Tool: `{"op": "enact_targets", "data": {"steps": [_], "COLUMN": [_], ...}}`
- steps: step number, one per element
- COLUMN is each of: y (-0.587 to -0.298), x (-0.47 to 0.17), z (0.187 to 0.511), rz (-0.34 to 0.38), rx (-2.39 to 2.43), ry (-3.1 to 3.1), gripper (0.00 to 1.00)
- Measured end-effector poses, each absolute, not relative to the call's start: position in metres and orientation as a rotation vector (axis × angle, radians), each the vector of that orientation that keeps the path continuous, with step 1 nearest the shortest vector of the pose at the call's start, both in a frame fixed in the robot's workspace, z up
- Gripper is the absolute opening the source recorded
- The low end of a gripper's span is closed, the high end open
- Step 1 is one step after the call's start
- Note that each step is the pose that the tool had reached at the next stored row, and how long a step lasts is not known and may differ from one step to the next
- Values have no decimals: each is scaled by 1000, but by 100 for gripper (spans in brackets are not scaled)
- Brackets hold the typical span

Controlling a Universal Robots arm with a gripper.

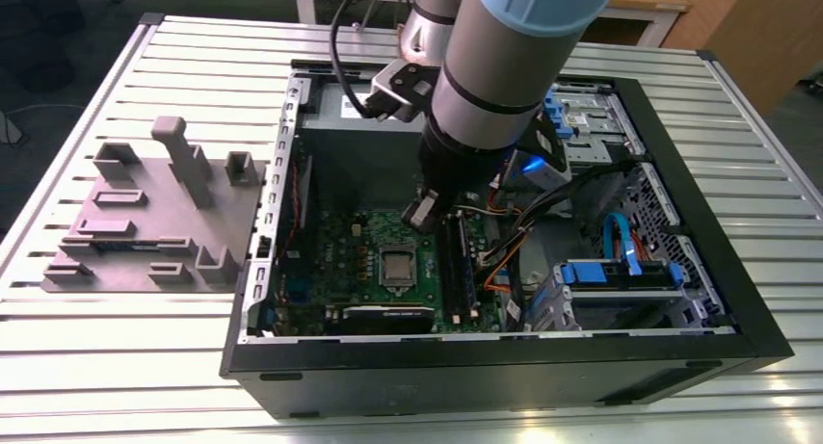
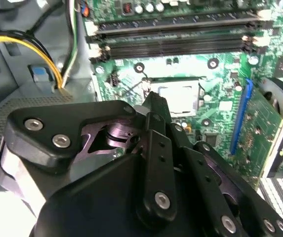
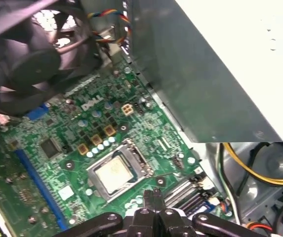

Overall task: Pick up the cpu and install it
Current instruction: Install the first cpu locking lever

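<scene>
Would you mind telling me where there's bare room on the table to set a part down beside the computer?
The slatted table is bare in front of the grey holder block, along the exterior view's left, and to the right of the computer case. Inside the case it is crowded: arm, cables, memory slots and the cpu in its socket.

A: What's on the first wrist view?

B: Green motherboard [image 3: 82, 143]. The cpu [image 3: 112, 174] lies flat in its socket [image 3: 117, 170], silvery top up, metal frame around it.

A: Gripper?

B: Gripper [image 3: 155, 195] sits just beside the socket, black fingers [image 3: 148, 198] pressed together, nothing between them. Not touching the cpu.

A: Surroundings?

B: Black fan [image 3: 32, 64] at one corner of the board, big grey metal box [image 3: 205, 74] along another edge. Long blue slot [image 3: 37, 185] on the board. Yellow cable [image 3: 252, 173] loops past the box, off the board.
</scene>
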State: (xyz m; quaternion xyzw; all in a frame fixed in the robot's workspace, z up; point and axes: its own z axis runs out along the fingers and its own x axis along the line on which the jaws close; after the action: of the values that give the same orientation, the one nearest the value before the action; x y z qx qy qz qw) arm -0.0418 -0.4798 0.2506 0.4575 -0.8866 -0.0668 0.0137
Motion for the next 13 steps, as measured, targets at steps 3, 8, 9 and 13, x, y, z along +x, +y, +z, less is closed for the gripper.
{"op": "enact_targets", "data": {"steps": [3, 8, 9, 13], "y": [-473, -463, -461, -455], "x": [-39, -35, -34, -32], "z": [249, 248, 248, 247], "rz": [-210, -211, -210, -210], "rx": [1425, 1426, 1426, 1427], "ry": [-2762, -2761, -2761, -2761], "gripper": [10, 10, 10, 10]}}
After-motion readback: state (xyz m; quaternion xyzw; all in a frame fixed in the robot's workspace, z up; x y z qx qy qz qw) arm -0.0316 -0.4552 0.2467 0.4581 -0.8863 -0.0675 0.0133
